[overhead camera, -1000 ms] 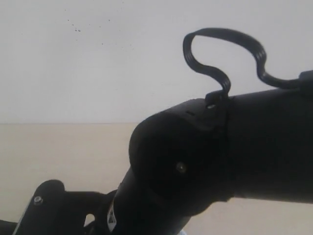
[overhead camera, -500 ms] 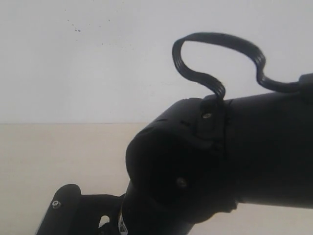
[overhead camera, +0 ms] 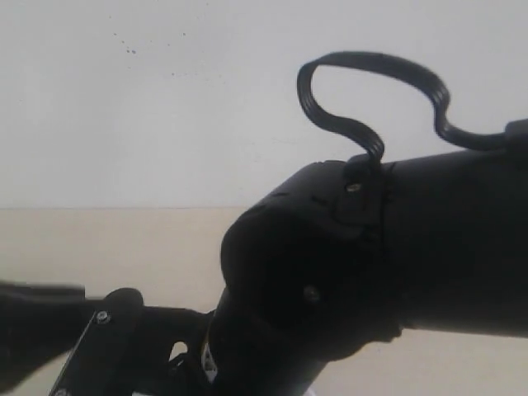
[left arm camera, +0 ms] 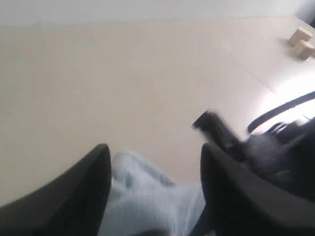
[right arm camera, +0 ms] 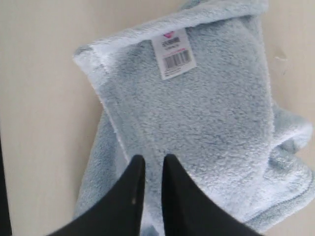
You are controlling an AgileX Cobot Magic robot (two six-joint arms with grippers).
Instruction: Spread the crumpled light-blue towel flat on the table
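Towel [right arm camera: 206,123] found only in the two wrist views, lying wrinkled and folded over on the table [right arm camera: 34,123]; hidden in the exterior view behind a big black arm joint [overhead camera: 330,272] with looped cable [overhead camera: 371,66]. From the right wrist: white label [right arm camera: 173,52] with barcode on the cloth, and right gripper [right arm camera: 153,160] over the towel, fingers narrow with only a thin slit between; cannot tell whether any cloth is pinched. From the left wrist: left gripper [left arm camera: 156,150] spread wide, a bulge of towel between the fingers, not squeezed; pale wooden blocks [left arm camera: 301,42] well apart from it. Compared with half a second before, in the exterior view: blurred black part [overhead camera: 33,330] newly entered from the left edge, screwed bracket [overhead camera: 107,330] a little higher.
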